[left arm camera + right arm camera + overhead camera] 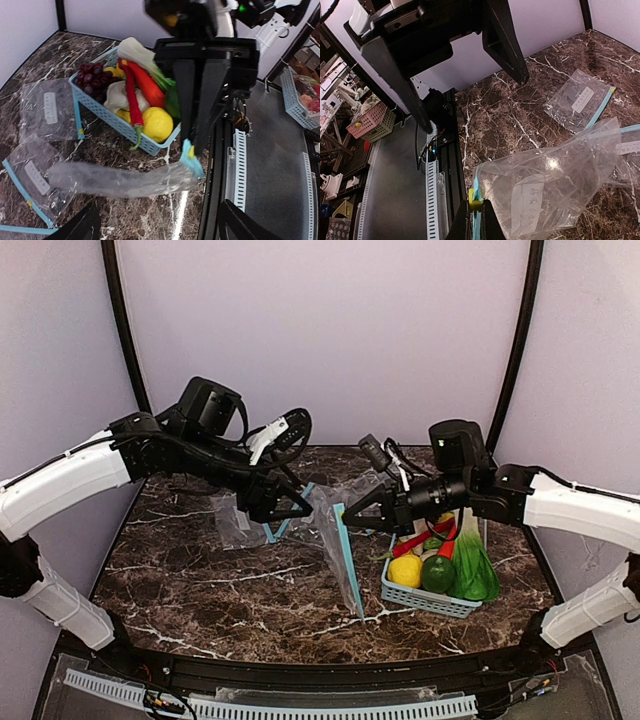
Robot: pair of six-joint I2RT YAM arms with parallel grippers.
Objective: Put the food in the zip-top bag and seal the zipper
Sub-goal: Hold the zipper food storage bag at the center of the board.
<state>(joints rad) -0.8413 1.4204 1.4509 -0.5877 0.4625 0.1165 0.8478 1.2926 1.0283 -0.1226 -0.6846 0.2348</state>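
The zip-top bag (322, 523) hangs clear and crumpled between the two arms above the table. Its light-blue zipper (350, 562) slants down to the marble. My right gripper (347, 524) is shut on the zipper's upper end, beside the yellow slider (474, 199); in the right wrist view the bag (555, 180) spreads away from the fingers. My left gripper (286, 506) is open just left of the bag, with nothing between its jaws (160, 227). The food lies in the blue basket (408, 596): a leafy vegetable (134, 50) and a red-orange tapered one (148, 86).
The basket also holds a lemon (157, 123), purple grapes (90, 76) and a red chilli (131, 97). Smaller clear bags (46, 107) lie flat on the marble at the left. The black front rail (320, 672) borders the table's near edge.
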